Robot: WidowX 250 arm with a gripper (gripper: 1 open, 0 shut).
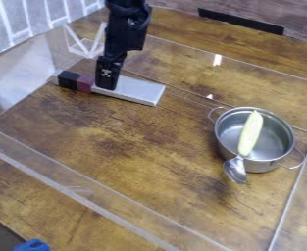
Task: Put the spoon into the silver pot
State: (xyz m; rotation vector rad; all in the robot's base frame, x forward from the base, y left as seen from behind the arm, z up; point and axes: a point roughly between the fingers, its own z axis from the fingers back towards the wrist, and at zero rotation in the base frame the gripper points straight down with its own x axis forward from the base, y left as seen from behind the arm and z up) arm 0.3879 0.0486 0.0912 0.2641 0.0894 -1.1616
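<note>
Where spoon point(250, 134) leans — pot point(237, 120) beneath

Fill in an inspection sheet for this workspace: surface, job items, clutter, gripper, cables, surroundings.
Surface: brown wood-grain table
Spoon: pale handle inside the pot, shiny bowl end at the rim nearest the camera
Silver pot: upright, at the right
Clutter: flat grey block with a dark end; blue object at the bottom left edge
Gripper: dark, above the grey block, closed
Cables: nothing seen
Surroundings: clear panels around the work area
</note>
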